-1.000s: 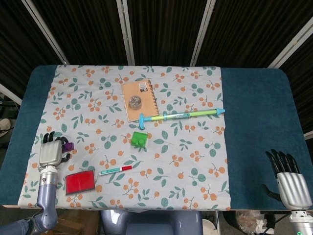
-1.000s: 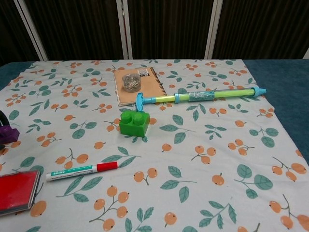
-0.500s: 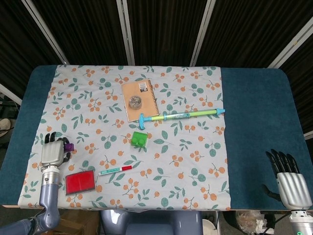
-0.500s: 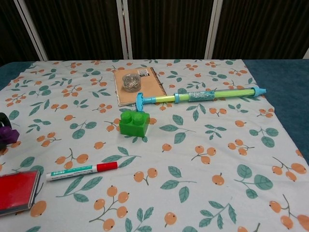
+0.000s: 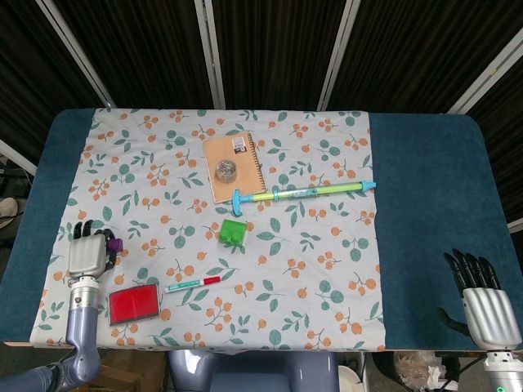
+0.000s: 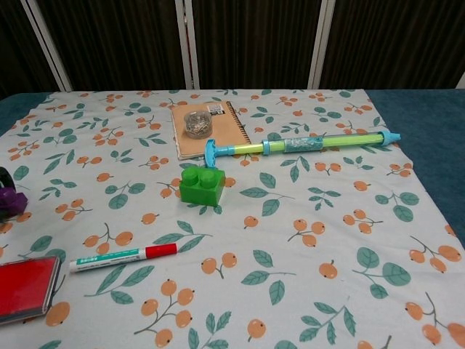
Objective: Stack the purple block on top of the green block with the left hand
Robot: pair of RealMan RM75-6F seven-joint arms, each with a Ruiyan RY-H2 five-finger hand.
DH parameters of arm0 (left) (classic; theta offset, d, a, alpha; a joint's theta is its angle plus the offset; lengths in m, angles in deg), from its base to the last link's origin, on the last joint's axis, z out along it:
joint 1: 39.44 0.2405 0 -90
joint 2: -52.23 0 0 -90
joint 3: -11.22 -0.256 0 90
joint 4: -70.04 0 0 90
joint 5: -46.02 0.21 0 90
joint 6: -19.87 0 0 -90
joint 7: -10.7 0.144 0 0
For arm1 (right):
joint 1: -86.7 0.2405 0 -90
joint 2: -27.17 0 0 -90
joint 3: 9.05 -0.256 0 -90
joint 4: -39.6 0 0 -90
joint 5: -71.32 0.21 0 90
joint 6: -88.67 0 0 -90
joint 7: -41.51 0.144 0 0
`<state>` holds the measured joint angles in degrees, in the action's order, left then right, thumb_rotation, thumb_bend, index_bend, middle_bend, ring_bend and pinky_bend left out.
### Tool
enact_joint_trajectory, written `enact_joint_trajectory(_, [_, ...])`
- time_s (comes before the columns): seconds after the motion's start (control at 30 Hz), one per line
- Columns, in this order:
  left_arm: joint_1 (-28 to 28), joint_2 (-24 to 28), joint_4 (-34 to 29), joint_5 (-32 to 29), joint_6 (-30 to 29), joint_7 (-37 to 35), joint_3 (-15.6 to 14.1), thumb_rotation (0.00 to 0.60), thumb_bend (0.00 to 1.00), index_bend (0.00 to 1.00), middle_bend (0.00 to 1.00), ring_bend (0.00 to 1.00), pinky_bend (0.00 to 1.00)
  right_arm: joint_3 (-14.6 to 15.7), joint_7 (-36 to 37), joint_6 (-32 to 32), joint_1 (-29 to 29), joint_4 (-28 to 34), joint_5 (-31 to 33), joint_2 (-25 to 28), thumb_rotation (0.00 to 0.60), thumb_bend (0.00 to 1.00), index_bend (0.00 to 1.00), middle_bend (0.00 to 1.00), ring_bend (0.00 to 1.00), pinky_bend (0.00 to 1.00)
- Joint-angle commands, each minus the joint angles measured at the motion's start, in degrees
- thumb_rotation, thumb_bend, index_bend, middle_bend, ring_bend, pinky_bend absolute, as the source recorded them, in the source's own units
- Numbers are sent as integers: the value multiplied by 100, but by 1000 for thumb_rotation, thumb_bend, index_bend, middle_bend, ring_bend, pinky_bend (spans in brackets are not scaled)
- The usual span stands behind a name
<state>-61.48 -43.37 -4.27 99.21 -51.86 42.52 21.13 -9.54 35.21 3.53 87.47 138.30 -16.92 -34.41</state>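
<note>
The left hand (image 5: 86, 255) sits at the 9 o'clock edge of the floral cloth (image 5: 327, 286), fingers curled around the purple block (image 5: 115, 244). Only a sliver of that block shows past the fingers in the head view. In the chest view it is cut off by the frame's left edge (image 6: 9, 201), and the hand itself barely shows as a dark fragment there. Whether the block is lifted off the cloth cannot be told.

The green block (image 5: 233, 232) stands alone near the cloth's middle, well apart from the hand, at its 3 o'clock.

The right hand (image 5: 482, 298) is at the worktop (image 5: 433, 204) corner, at 4 o'clock. Its fingers are extended and slightly apart, holding nothing; its wrist is cropped by the bottom edge. The chest view misses it.
</note>
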Motion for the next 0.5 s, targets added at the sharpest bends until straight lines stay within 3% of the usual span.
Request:
enact_joint_trajectory(0.03, [-2, -13, -14, 26, -8, 39, -21, 600, 459, 408, 410, 92, 75, 1, 1, -1, -3, 6, 6, 5, 600, 221, 0, 64, 0, 0])
enact_joint_trajectory(0.3, [-46, 47, -187, 152, -92, 164, 0, 600, 480, 427, 424, 99, 75, 13, 44, -9, -12, 4, -3, 31, 600, 221, 0, 64, 0, 0])
enact_joint_trajectory(0.5, [-169, 358, -681, 205, -88, 378, 120, 600, 483, 428, 422, 99, 75, 13, 49, -15, -12, 11, -9, 31, 600, 222, 0, 64, 0, 0])
